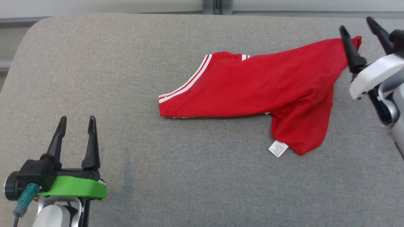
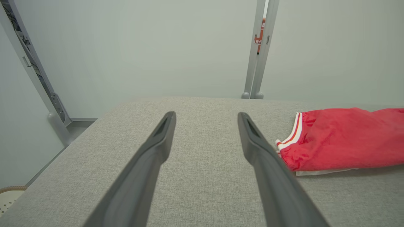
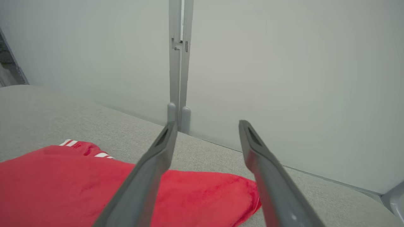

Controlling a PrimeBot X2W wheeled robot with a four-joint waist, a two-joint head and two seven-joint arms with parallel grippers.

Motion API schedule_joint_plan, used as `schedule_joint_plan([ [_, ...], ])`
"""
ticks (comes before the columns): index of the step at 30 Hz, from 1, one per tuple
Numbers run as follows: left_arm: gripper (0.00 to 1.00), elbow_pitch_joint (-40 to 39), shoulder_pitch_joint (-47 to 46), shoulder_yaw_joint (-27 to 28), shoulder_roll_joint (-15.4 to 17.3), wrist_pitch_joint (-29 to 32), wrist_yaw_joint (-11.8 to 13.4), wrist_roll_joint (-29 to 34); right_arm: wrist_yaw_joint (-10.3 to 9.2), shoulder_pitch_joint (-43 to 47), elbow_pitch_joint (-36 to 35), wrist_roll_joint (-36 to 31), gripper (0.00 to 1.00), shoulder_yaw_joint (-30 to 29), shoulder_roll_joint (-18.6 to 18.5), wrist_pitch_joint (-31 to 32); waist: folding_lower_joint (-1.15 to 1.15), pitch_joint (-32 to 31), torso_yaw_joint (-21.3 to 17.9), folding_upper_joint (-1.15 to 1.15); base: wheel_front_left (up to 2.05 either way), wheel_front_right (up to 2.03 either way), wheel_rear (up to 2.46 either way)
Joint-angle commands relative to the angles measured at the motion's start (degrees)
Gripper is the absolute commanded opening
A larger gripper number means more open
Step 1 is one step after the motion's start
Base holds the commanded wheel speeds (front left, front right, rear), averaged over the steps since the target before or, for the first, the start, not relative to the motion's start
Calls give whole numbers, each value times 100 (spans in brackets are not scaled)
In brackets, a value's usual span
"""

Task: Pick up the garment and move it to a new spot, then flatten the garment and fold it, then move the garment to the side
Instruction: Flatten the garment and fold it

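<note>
Flattening looks like the step in hand: the red garment [image 1: 252,91] lies on the grey padded tabletop [image 1: 189,195], running from the middle toward the far right corner. It is doubled over itself, with a loose flap sagging toward the near edge and a white care label [image 1: 278,148] showing at the flap's tip. Its white-striped hem [image 1: 186,83] faces the left edge.

The right gripper [image 1: 356,23] hovers at the garment's far right tip with its fingers spread and nothing pinched. In the right wrist view the cloth lies under and between the two fingers. The left gripper [image 1: 77,118] sits near the near left corner, well apart from the cloth, its fingers also spread and empty.

To flatten well, I judge each gripper should take one layer only: the right at the far right tip, the left at the striped hem. They should then draw apart along the tabletop, keeping the cloth low. Thin fabric like this probably bunches and slides, so a shallow pinch may slip. The folded flap needs turning out toward the near edge before any fold is made.
</note>
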Motion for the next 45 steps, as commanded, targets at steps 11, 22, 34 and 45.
schedule_joint_plan([
  [11, 100, -75, 373, 19, -107, -8, 27, -44, -9, 2350, -2310, -979, 100, -1554, 1056, -71, 0, -832, -795, 0, 0, 0, 0],
  [22, 100, -162, 450, 219, -227, -8, -51, 41, -9, 3849, -2575, -1559, 100, -1809, 1945, -73, 0, -792, -859, 0, 0, 0, 0],
  [34, 100, -56, 328, 231, -327, -9, -149, 118, -9, 3004, -835, -1158, 100, -813, 1909, 1108, 0, -730, -580, 0, 0, 0, 0],
  [45, 100, 14, 307, 306, -404, -8, -214, 147, -10, 2506, 88, -1380, 0, -689, 1952, 1564, 0, -710, -447, 0, 0, 0, 0],
])
